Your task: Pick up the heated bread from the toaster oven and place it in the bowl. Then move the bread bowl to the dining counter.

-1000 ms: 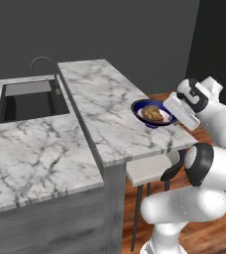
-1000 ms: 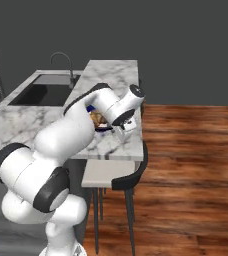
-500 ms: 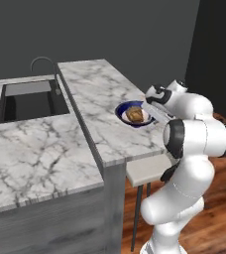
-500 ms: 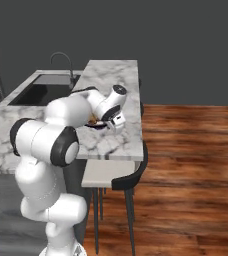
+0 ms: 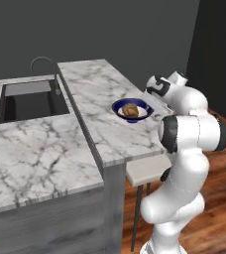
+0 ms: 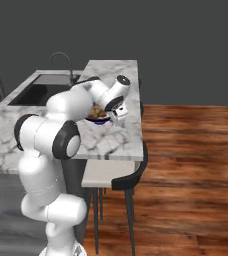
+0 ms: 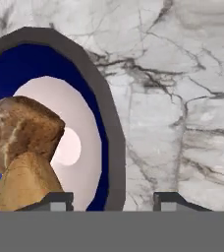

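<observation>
The dark blue bowl [image 5: 119, 104] [image 6: 97, 120] [image 7: 91, 74] rests on the marble dining counter [image 5: 95, 89] [image 6: 113, 142] [image 7: 182, 74], near its right edge. The golden-brown heated bread [image 5: 131, 110] [image 6: 99, 111] [image 7: 23, 147] lies inside it on the white bottom. My gripper [image 5: 151, 108] [image 7: 113, 199] is at the bowl's right side, open. Its two fingertips [image 7: 57, 199] stand on either side of the rim with a gap to each. The toaster oven is out of view.
A sink [image 5: 30, 101] with a curved faucet [image 5: 43, 62] is set in the lower counter to the left. A stool [image 5: 144, 168] [image 6: 111, 175] stands under the dining counter's edge, in front of my base. Wooden floor [image 6: 186, 165] lies to the right.
The bowl with the bread moved left from over the counter's edge and now sits on the counter. The jaws, shut on its rim before, have opened.
</observation>
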Tool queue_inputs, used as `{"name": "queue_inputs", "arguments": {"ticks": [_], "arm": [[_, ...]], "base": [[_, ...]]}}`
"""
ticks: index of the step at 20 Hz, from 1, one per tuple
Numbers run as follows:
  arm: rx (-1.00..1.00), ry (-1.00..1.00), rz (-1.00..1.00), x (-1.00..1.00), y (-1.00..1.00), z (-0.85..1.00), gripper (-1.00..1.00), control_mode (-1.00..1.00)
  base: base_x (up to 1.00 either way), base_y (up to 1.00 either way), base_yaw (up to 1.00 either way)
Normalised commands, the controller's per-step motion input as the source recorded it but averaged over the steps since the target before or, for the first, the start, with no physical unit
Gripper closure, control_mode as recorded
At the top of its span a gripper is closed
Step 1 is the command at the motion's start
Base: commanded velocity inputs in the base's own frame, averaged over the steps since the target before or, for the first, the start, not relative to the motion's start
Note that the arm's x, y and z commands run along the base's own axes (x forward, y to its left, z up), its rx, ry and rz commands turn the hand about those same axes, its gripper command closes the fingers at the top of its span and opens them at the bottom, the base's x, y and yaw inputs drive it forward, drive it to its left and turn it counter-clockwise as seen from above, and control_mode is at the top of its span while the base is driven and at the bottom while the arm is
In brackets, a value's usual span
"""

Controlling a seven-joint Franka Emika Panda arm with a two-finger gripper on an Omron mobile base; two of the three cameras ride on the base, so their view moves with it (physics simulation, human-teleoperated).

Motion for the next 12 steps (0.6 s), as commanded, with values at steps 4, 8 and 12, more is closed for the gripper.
{"name": "queue_inputs", "arguments": {"ticks": [4, 8, 12], "arm": [[0.00, -0.27, 0.00, -1.00, 0.00, 1.00, -1.00, -1.00], [-0.01, -0.41, 0.02, -1.00, 0.09, 0.84, -1.00, -1.00], [-0.04, -0.34, 0.07, -1.00, 0.42, 0.50, -1.00, -1.00]], "base": [[0.00, 0.00, 0.00], [0.00, 0.00, 0.00], [0.00, 0.00, 0.00]]}}
